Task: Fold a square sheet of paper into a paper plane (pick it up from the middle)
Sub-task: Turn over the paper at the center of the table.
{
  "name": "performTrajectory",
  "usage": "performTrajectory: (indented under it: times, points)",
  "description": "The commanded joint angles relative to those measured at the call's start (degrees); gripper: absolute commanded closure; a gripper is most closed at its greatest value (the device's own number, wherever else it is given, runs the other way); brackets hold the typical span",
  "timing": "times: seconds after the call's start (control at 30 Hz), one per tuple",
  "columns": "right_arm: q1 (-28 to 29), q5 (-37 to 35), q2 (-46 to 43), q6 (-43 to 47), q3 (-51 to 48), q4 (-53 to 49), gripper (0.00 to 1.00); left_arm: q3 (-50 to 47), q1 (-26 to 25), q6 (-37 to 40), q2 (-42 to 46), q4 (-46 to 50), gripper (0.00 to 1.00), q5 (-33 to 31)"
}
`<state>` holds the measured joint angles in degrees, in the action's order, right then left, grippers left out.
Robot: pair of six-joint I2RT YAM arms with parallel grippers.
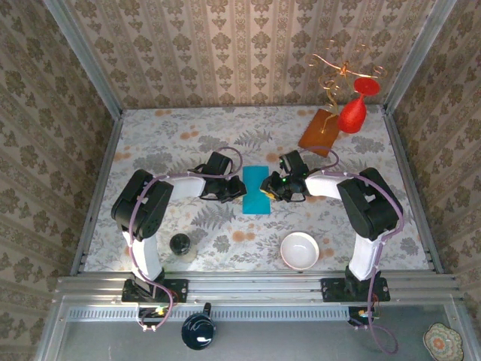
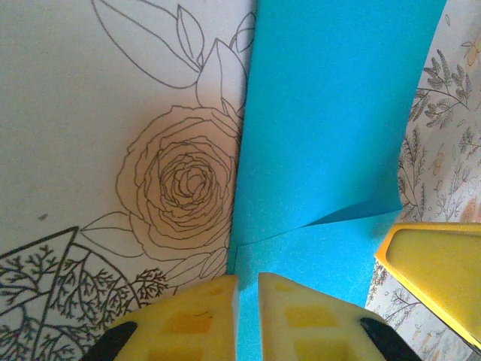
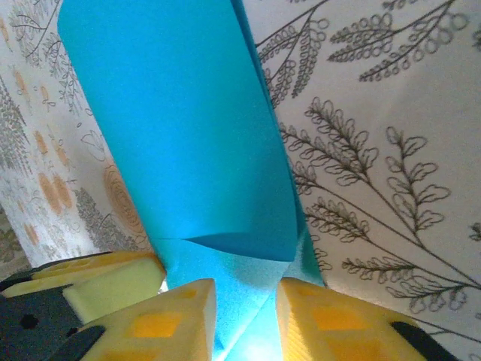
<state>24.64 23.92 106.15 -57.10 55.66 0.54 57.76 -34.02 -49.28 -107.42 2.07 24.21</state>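
square sheet of paper (image 1: 257, 189), folded narrow, sits right between my two grippers, long axis crosswise to them. left gripper (image 2: 248, 292) nearly shut, not yet pinching its edge. right gripper (image 3: 244, 297) jaws partly apart, straddling opposite edge, bite unclear. both equally near

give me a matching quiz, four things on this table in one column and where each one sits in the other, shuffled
Things:
1 blue paper
2 white bowl
3 red ornament
4 dark jar

Places:
A near edge, right side
B far right corner
C near edge, left side
D centre

Pairs: 1-D, 2-A, 3-B, 4-C
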Motion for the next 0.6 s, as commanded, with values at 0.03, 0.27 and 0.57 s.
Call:
performTrajectory:
  times: [0.03, 0.27, 0.57]
  points:
    - [0.4, 3.6, 1.0, -0.7, -0.3, 4.1, 0.74, -0.6, 0.4, 0.3, -0.3, 0.9, 0.83, 0.1]
    - [1.2, 5.1, 1.6, -1.2, -1.4, 7.9, 0.78, -0.3, 0.4, 0.3, 0.7, 1.3, 0.83, 0.0]
    - [2.0, 4.1, 2.3, 0.7, -1.5, 8.8, 0.86, 0.0, 0.5, 0.6, 2.9, 1.9, 0.82, -0.2]
